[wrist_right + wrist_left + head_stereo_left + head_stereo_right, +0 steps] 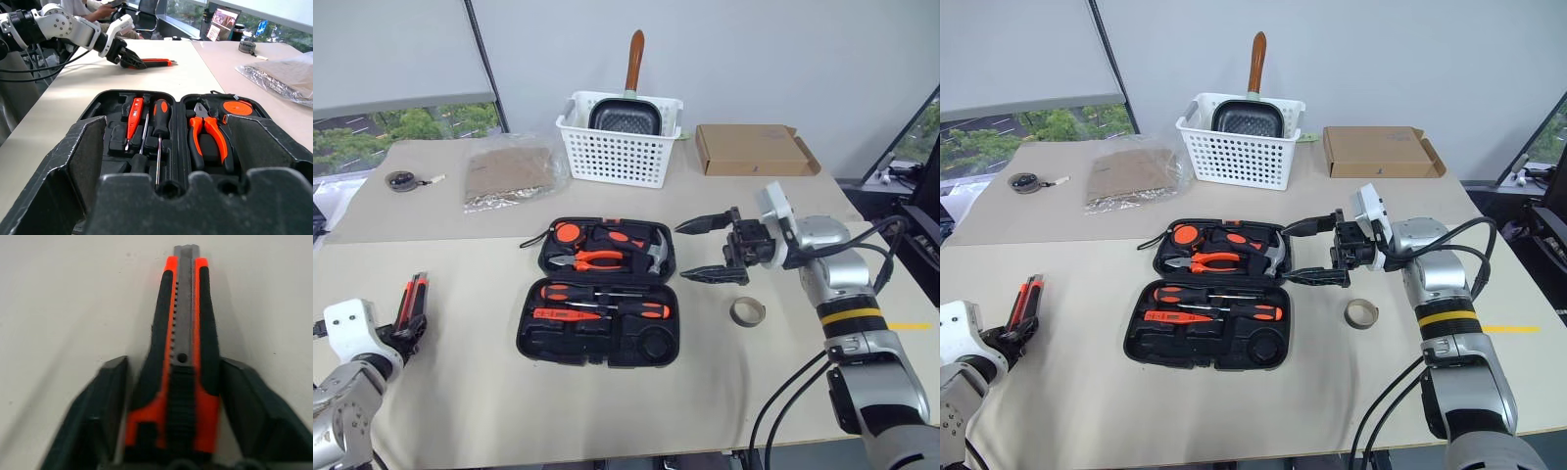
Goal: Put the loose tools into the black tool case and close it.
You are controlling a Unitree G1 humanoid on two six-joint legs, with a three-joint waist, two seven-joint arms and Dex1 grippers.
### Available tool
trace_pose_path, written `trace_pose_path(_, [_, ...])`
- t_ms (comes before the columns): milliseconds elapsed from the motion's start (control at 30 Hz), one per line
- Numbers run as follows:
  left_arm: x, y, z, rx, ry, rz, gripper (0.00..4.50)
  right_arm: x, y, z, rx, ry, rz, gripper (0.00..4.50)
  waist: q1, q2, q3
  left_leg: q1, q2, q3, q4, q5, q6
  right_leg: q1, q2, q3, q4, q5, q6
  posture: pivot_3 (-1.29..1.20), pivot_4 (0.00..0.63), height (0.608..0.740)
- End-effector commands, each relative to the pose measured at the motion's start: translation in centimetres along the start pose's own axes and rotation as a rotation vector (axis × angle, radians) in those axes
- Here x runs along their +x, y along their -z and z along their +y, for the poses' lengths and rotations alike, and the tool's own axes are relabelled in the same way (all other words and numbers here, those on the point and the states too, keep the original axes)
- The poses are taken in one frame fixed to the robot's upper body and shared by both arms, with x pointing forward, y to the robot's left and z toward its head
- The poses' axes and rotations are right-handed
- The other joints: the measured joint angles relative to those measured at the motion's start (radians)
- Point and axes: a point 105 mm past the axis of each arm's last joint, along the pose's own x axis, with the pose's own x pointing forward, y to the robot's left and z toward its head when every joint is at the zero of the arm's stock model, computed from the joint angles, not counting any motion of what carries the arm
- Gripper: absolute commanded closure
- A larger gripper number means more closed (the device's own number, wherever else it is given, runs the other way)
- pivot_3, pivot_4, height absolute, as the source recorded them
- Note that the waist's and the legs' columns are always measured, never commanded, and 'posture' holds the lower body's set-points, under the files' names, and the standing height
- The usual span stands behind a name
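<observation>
Here left pincer [171, 396] straddles utility knife [183, 342]; right pincer [710, 250] wide.

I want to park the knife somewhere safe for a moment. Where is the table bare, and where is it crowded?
Bare: the near strip in front of the black tool case, and the stretch between the case and the left gripper at the utility knife. Crowded: right of the case, where the right gripper hangs open beside the tape ring.

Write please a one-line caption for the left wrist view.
Left hand around the orange-and-black utility knife lying on the table.
</observation>
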Motion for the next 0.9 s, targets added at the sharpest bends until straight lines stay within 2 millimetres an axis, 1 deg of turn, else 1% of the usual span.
trace_pose_path(33, [0.1,-0.6,0.4,-0.013,-0.007,-0.026,2.70,-0.5,-1.6,0.3,-0.079,-0.041,-0.018,0.00,0.000,0.000,0.000,0.000,0.000,0.000,0.000,0.000,0.000,0.000,0.000,0.000,0.000,0.000,0.000,0.00,0.150,0.700])
trace_pose_path(67, [0.1,-0.9,0.4,-0.007,-0.005,-0.043,2.70,-0.5,-1.6,0.3,-0.079,-0.041,-0.018,0.00,0.001,0.000,0.000,0.000,0.000,0.000,0.000,-0.001,-0.002,0.000,0.000,0.000,0.000,0.000,0.000,0.00,0.150,0.700])
trace_pose_path(100, [0.1,-1.8,0.0,0.008,0.019,-0.091,2.70,-0.5,-1.6,0.3,-0.080,-0.040,-0.018,0.00,0.001,0.000,0.000,0.000,0.000,0.000,0.000,-0.003,-0.005,0.000,0.000,0.000,0.000,0.000,0.000,0.00,0.150,0.700])
trace_pose_path(167, [-0.1,-4.2,-1.4,0.027,0.113,-0.215,2.70,-0.6,-1.7,0.3,-0.081,-0.036,-0.019,0.00,0.000,-0.001,0.000,0.000,0.000,0.000,0.000,-0.003,-0.006,0.000,0.000,0.000,0.000,0.000,0.000,0.00,0.150,0.700])
trace_pose_path(200, [-0.5,-5.8,-2.7,0.046,0.195,-0.297,2.70,-0.7,-1.7,0.3,-0.081,-0.034,-0.019,0.00,0.001,-0.002,0.001,-0.001,0.000,0.000,0.000,-0.003,-0.006,-0.001,0.000,-0.001,0.000,0.000,0.000,0.00,0.150,0.700])
trace_pose_path(267, [-1.5,-7.7,-5.5,0.140,0.379,-0.392,2.70,-0.8,-1.7,0.3,-0.081,-0.027,-0.021,0.00,0.003,-0.003,0.001,-0.002,0.000,-0.001,0.000,-0.002,-0.007,-0.001,0.000,-0.001,0.000,0.000,-0.001,0.00,0.150,0.700])
trace_pose_path(367, [-3.3,-8.8,-9.6,0.327,0.653,-0.457,2.70,-1.1,-1.7,0.3,-0.078,-0.016,-0.020,0.00,0.002,-0.003,0.001,-0.002,0.000,0.000,0.000,-0.003,-0.008,-0.001,0.000,-0.001,-0.001,0.001,-0.001,0.00,0.150,0.700])
trace_pose_path(433, [-4.7,-8.6,-12.5,0.414,0.865,-0.455,2.70,-1.3,-1.6,0.4,-0.074,-0.011,-0.018,0.00,0.001,-0.003,0.001,-0.002,0.000,0.001,0.000,-0.003,-0.008,-0.001,0.000,-0.001,-0.002,0.001,-0.001,0.00,0.150,0.700])
trace_pose_path(500, [-5.9,-7.8,-14.5,0.529,1.053,-0.423,2.70,-1.4,-1.5,0.5,-0.072,-0.007,-0.017,0.00,-0.001,-0.002,0.001,-0.002,0.000,0.002,0.000,-0.001,-0.009,-0.001,0.000,-0.001,-0.002,0.000,-0.001,0.00,0.150,0.700])
trace_pose_path(567, [-7.1,-6.9,-16.1,0.643,1.232,-0.377,2.70,-1.5,-1.5,0.6,-0.069,-0.001,-0.015,0.00,-0.001,-0.002,0.001,-0.002,0.000,0.003,-0.001,0.001,-0.006,-0.001,0.001,-0.001,-0.002,0.000,-0.001,0.00,0.150,0.700])
trace_pose_path(600, [-7.8,-6.2,-17.1,0.729,1.339,-0.350,2.70,-1.7,-1.4,0.8,-0.067,0.005,-0.014,0.00,-0.001,-0.002,0.001,-0.002,0.000,0.003,-0.001,0.002,-0.004,-0.001,0.002,-0.001,-0.002,0.000,-0.001,0.00,0.150,0.700])
trace_pose_path(700, [-8.9,-4.4,-18.1,0.919,1.538,-0.269,2.70,-2.2,-1.3,1.2,-0.059,0.018,-0.008,0.00,-0.001,-0.002,0.001,-0.003,0.000,0.004,-0.002,0.002,-0.004,-0.003,0.002,-0.001,-0.002,-0.001,0.001,0.00,0.150,0.700])
trace_pose_path(833, [-9.2,-2.3,-18.4,1.096,1.719,-0.179,2.70,-2.9,-0.9,2.3,-0.043,0.039,0.009,0.00,-0.001,-0.001,0.001,-0.002,0.000,0.005,-0.003,0.001,-0.002,-0.002,0.003,0.000,-0.002,-0.004,0.004,0.00,0.150,0.700])
trace_pose_path(900, [-9.0,-1.6,-18.4,1.158,1.764,-0.144,2.70,-3.1,-0.8,2.8,-0.033,0.048,0.015,0.00,-0.001,-0.001,0.002,-0.002,0.000,0.005,-0.003,0.000,0.000,-0.002,0.003,0.000,-0.002,-0.004,0.005,0.00,0.150,0.700])
